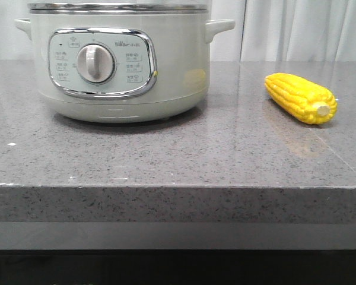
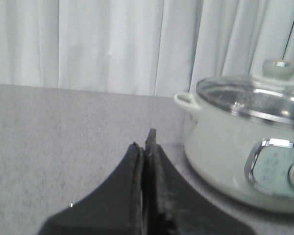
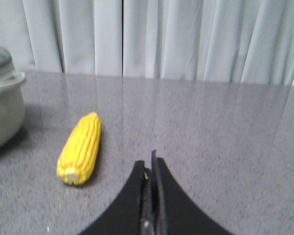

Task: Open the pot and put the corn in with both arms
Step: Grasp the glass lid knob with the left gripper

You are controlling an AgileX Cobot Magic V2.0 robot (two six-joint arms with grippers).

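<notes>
Currently pot (image 1: pixel 121 65) sits on grey speckled counter (image 1: pixel 178 160), left of centre, control panel with white dial (image 1: pixel 96 63) facing camera. Glass lid (image 2: pixel 250 95) with knob (image 2: pixel 279 68) in place on pot, steel rim seated. Corn (image 1: pixel 301 98) lies flat on counter to right of pot, well apart from it, pale stub end toward front edge. Left gripper (image 2: pixel 143 147) fingers pressed together, holding nothing, near pot's side handle (image 2: pixel 187 102); height above counter hard to judge. Right gripper (image 3: pixel 151 169) likewise closed and empty, beside corn, not touching. White curtain (image 3: pixel 152 36) behind.
</notes>
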